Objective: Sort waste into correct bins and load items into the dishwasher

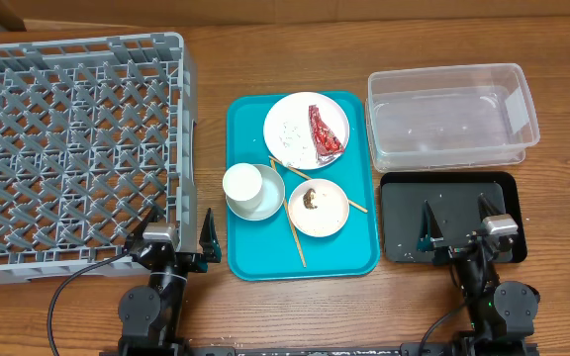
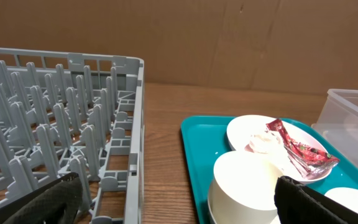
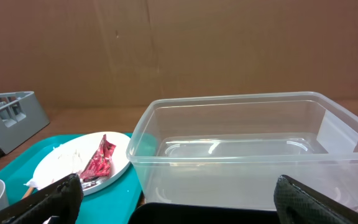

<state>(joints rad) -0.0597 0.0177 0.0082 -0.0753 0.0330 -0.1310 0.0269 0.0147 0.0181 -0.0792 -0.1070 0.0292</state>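
Note:
A teal tray [image 1: 250,252] holds a large white plate [image 1: 290,131] with a red-and-silver wrapper [image 1: 323,132] and rice grains, a small plate [image 1: 331,213] with a brown food lump [image 1: 310,200], a cup in a bowl [image 1: 249,188], and two chopsticks [image 1: 294,234]. The grey dish rack [image 1: 72,148] stands at the left. The clear tub [image 1: 450,116] and black tray [image 1: 453,213] are at the right. My left gripper [image 1: 178,237] is open by the rack's front right corner. My right gripper [image 1: 460,228] is open over the black tray. The wrapper [image 2: 300,149] and cup [image 2: 244,183] show in the left wrist view.
The rack's wall [image 2: 135,124] rises close on the left in the left wrist view. The clear tub [image 3: 241,146] fills the right wrist view, with the large plate and wrapper [image 3: 98,158] to its left. A cardboard wall stands behind the table.

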